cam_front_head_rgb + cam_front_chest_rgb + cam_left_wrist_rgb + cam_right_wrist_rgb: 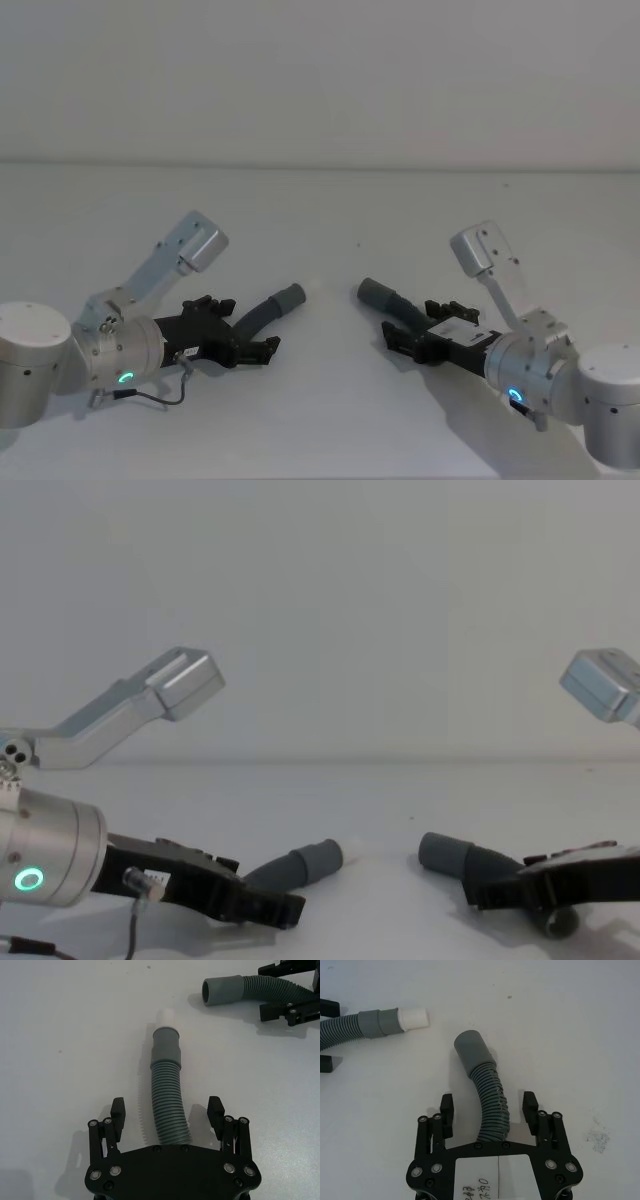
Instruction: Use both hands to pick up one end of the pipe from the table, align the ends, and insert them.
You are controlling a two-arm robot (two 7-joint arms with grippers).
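Two dark grey ribbed pieces of pipe lie on the white table [330, 220], their ends facing each other with a gap between. The left piece [167, 1105] has a grey cuff [166, 1045] with a white tip [166, 1015]. My left gripper [166, 1112] [245, 325] is open and straddles its ribbed part, fingers [117, 1110] clear of it. The right piece [492, 1105] ends in a plain hollow cuff [470, 1050] [378, 292]. My right gripper [489, 1107] [420, 325] is open astride it, without touching. From the chest, both cuffs [315, 860] [445, 852] rest on the table.
A pale wall rises behind the table's far edge [320, 165]. Bare white surface surrounds the two pieces. Both silver forearms [180, 250] [490, 255] angle up over the outer sides.
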